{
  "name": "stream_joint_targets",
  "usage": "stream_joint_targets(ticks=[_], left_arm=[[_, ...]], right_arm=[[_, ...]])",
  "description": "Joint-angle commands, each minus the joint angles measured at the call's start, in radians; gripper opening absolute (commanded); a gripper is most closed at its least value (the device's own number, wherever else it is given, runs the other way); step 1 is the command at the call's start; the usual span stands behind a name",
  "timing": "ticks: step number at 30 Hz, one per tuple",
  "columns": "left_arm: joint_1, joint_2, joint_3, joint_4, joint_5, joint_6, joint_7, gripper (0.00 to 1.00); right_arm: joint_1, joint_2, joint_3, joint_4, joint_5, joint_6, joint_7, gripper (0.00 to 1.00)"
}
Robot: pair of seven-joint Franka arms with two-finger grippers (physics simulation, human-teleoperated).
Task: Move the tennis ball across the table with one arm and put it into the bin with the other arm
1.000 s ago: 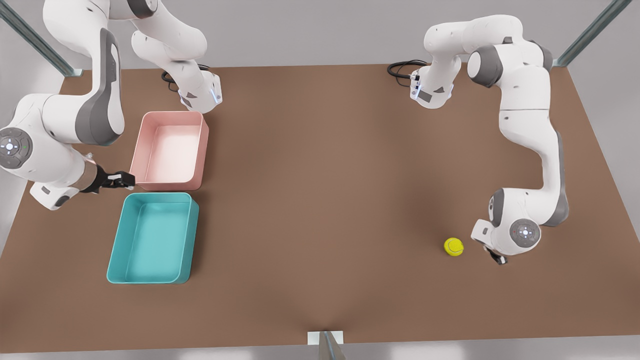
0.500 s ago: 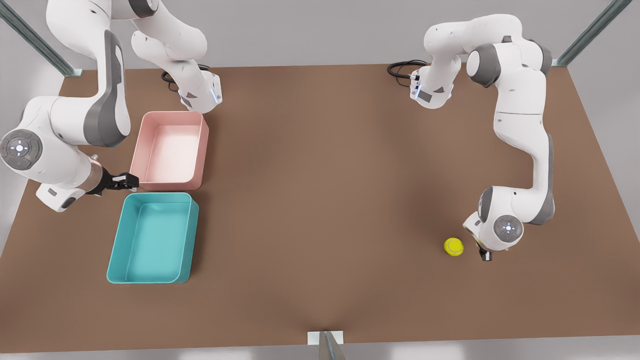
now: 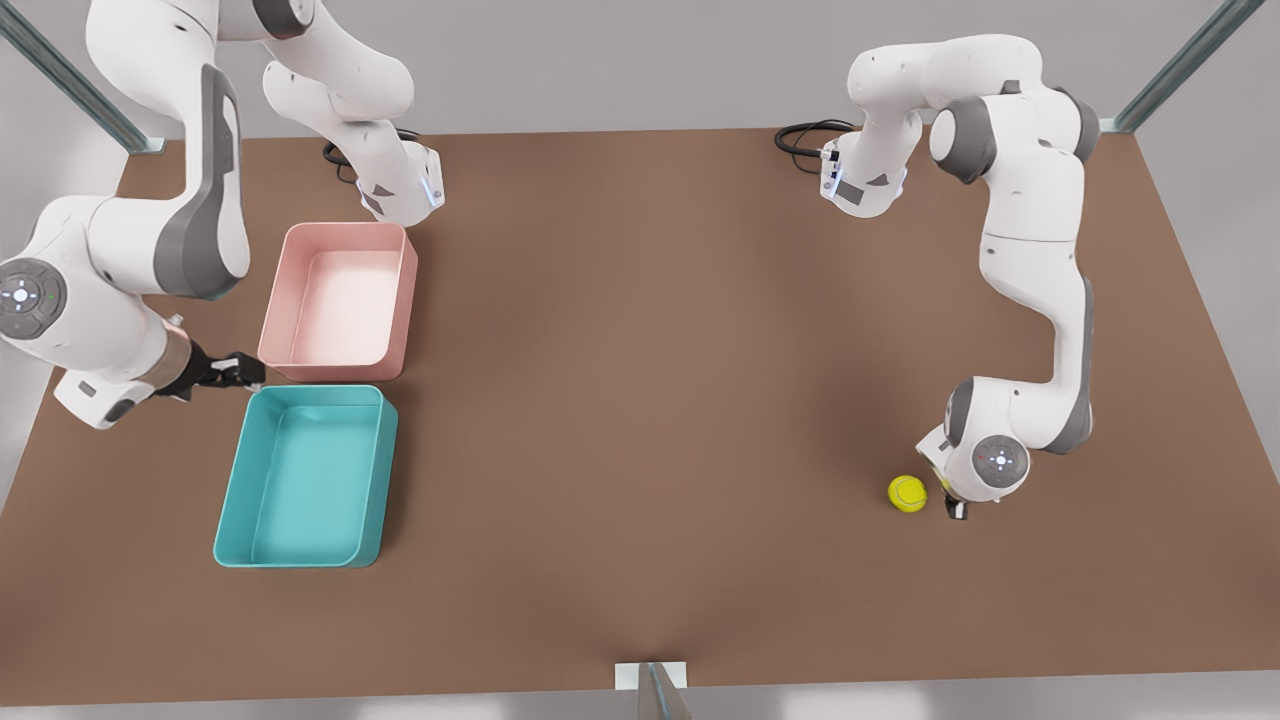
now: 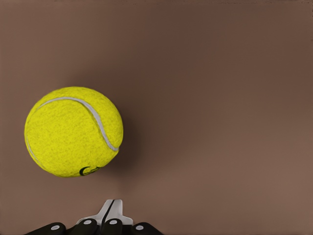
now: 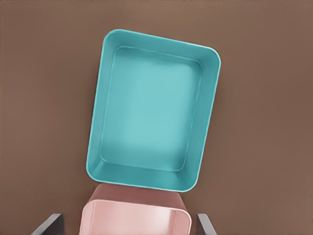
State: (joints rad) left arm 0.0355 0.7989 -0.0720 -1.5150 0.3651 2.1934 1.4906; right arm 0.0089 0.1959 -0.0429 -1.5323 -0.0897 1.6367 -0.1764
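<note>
We see the left gripper low over the tabletop, just beside the tennis ball on the front view's right. Its jaws are pressed together — in the left wrist view the two pale fingertips meet with no gap, and nothing is between them. The ball rests on the brown surface, close to the fingertips but apart from them, its white seam curving across the upper face.

On the front view's left we find the right gripper, hanging near the corner where the pink tray and the bin come closest. Its jaws stand wide apart: in the right wrist view the two dark fingers sit at opposite edges, with the pink tray between them and the teal bin beyond it. Neither finger holds anything.

The bin lies flat on the tabletop with the pink tray just beside it — well apart from the ball, which sits across the tabletop on the opposite side.
</note>
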Motion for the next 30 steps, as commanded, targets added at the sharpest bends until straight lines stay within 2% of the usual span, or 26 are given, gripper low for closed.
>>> stream_joint_targets(ticks=[1,4,6,8,11,12,13,14,15,17,18,19,23,30], left_arm=[[-0.028,-0.001,0.000,0.001,0.000,0.002,-0.055,0.21],[-0.135,0.013,0.000,0.004,-0.034,0.009,-0.291,0.21],[-0.288,0.003,0.000,0.012,-0.230,0.054,-0.634,0.21],[-0.361,-0.055,0.000,0.009,-0.365,0.042,-0.731,0.21],[-0.339,-0.067,0.000,0.007,-0.328,-0.041,-0.762,0.21],[-0.310,-0.081,-0.002,0.028,-0.299,-0.133,-0.774,0.21],[-0.287,-0.113,-0.002,0.079,-0.295,-0.254,-0.977,0.21],[-0.249,-0.197,0.000,0.128,-0.232,-0.421,-1.325,0.82],[-0.195,-0.311,-0.005,0.130,-0.232,-0.605,-1.279,1.00],[-0.146,-0.472,0.128,0.128,-0.453,-0.648,-1.575,1.00],[-0.175,-0.517,0.121,0.153,-0.308,-0.782,-1.621,1.00],[-0.177,-0.497,0.126,0.194,-0.313,-0.842,-1.621,1.00],[-0.177,-0.507,0.129,0.220,-0.362,-0.827,-1.641,1.00],[-0.160,-0.471,0.127,0.222,-0.396,-0.822,-1.712,1.00]], right_arm=[[-0.004,0.000,0.000,0.003,0.001,0.029,-0.026,1.00],[-0.004,0.000,0.000,0.000,0.002,0.025,-0.028,1.00],[-0.001,0.000,0.000,-0.005,0.002,0.025,-0.028,1.00],[0.002,0.000,0.000,-0.006,0.002,0.025,-0.028,1.00],[0.003,0.000,0.001,-0.008,0.002,0.025,-0.028,1.00],[0.003,0.005,0.003,-0.006,0.005,0.023,-0.026,1.00],[0.005,0.008,0.005,-0.005,0.007,0.023,-0.026,1.00],[0.011,0.010,0.005,-0.003,0.010,0.023,-0.026,1.00],[0.011,0.022,0.005,0.004,0.011,0.023,-0.017,1.00],[0.025,0.051,0.006,0.030,0.049,0.026,-0.011,1.00],[0.042,0.091,0.006,0.061,0.096,0.029,-0.008,1.00],[0.077,0.118,0.006,0.100,0.113,0.034,0.009,1.00],[0.213,0.232,0.006,0.170,0.130,0.084,0.303,1.00],[0.240,0.410,0.008,0.221,0.157,0.259,0.397,1.00]])
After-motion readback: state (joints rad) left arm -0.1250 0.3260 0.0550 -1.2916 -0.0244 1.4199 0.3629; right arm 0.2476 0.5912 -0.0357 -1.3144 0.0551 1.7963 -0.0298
